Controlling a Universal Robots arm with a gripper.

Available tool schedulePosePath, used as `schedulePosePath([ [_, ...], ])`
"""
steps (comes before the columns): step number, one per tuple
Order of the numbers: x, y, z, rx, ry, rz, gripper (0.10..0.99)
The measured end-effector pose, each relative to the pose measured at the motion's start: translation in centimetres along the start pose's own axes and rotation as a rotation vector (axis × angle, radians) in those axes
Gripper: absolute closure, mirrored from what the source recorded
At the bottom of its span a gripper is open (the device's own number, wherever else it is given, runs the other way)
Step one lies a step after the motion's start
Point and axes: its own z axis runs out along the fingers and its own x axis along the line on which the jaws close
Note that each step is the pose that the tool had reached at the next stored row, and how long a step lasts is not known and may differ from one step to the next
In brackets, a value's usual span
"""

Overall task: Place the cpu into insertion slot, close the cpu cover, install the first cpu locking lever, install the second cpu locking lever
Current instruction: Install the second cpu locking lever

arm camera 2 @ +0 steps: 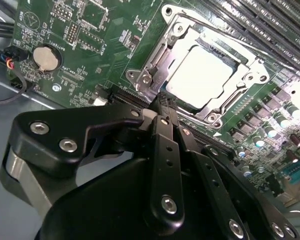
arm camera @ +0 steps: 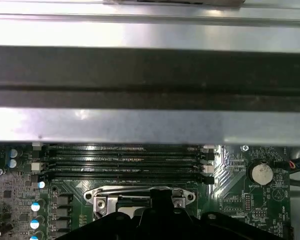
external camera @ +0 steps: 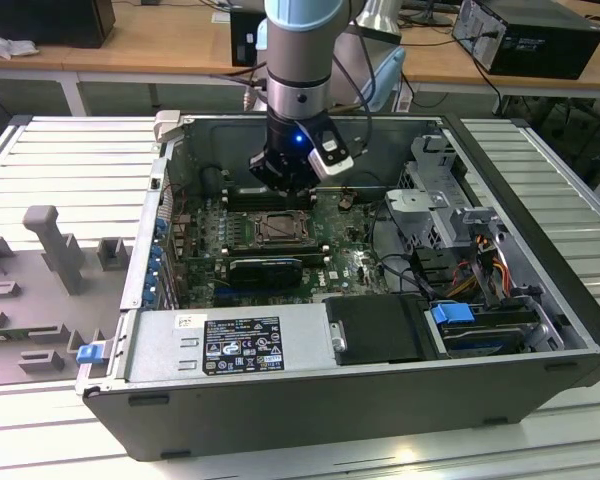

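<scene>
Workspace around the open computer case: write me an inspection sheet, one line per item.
Surface: ribbed metal bench carrying the open case.
Job's things: cpu lies in the insertion slot; cpu cover down around it.
Clutter: grey fixture blocks at the exterior view's left.
Grippers: pincer low beside the socket, holding nothing.
Cables: bundle near the drive bays.
Surroundings: wooden desks behind, with a black computer tower.

The robot's silver-grey cylindrical metal arm (external camera: 298, 60) carries a pale blue plastic joint cap and thin black cables beside it. Below sits a black wrist block with a small glowing blue light, a white-and-black camera box clipped alongside. The matte black plastic gripper (arm camera 2: 166, 102) has linked bars fastened by round silver screws.
</scene>
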Motion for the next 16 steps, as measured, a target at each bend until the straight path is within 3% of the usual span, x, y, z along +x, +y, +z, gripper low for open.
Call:
schedulePosePath([
  [6, 0.01, -0.68, -0.19, 0.001, 0.0, 0.0, 0.98],
  [8, -0.03, -0.56, -1.67, 0.001, -0.0001, 0.0, 0.98],
  [10, -0.03, -0.82, -1.83, 0.001, -0.0002, 0.0, 0.98],
  [12, -0.01, -1.62, -1.87, 0.001, -0.0001, 0.0, 0.98],
  [15, 0.01, -4.35, -2.02, 0.001, 0.0088, 0.001, 0.98],
  [16, 0.02, -5.31, -2.09, -0.006, 0.0101, 0.001, 0.98],
])
